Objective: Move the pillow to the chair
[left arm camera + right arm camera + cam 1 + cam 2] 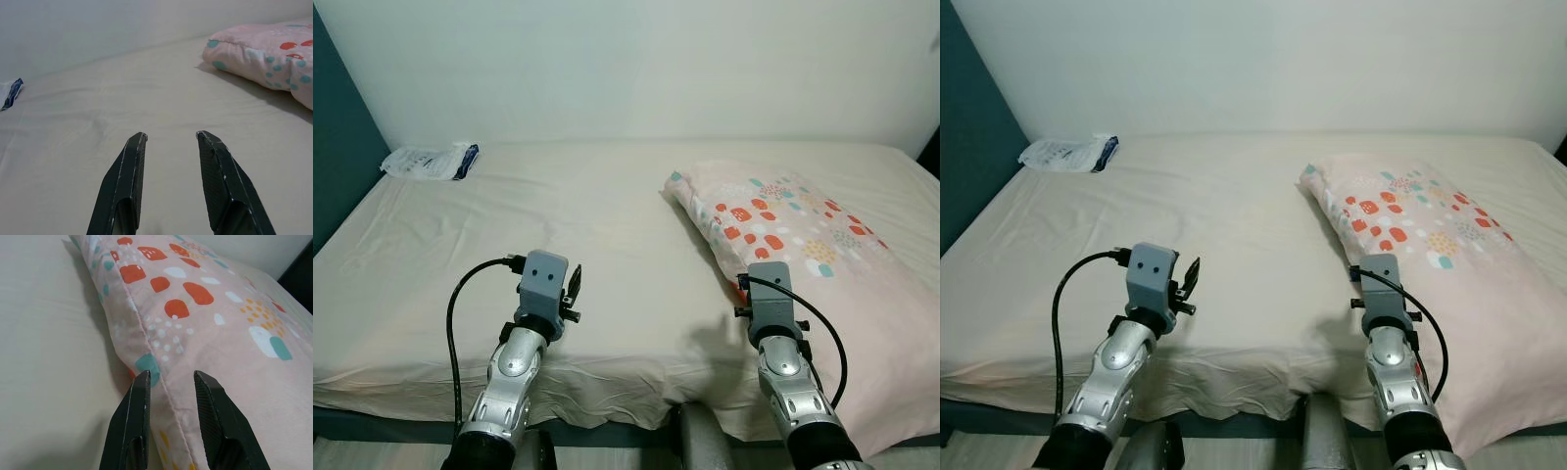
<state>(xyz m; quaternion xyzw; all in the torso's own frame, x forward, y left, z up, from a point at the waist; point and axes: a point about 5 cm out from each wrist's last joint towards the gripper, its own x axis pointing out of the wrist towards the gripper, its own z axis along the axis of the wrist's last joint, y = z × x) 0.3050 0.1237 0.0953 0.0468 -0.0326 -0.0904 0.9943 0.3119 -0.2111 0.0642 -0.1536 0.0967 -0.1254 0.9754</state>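
You have the pillow (pixel 793 245) lying flat on the bed (pixel 587 235), toward its right side as your robot faces it, with one short end pointing at the far wall (pixel 636 69). The cover is pale pink, printed with red, teal and yellow shapes. Your right gripper (pixel 171 377) hovers at the pillow's near left edge; its jaws stand apart, one finger on each side of the seam line, and contact with the fabric cannot be confirmed. Your left gripper (pixel 168 137) is held above bare sheet well to the left of the pillow, jaws spread wide with nothing between them. A white and blue packet (pixel 431 161) lies at the far left corner of the bed, well apart from the pillow, near the wall. A dark teal panel (pixel 337 166) runs along the bed's left side. The sheet is wrinkled along the near edge below both arms.
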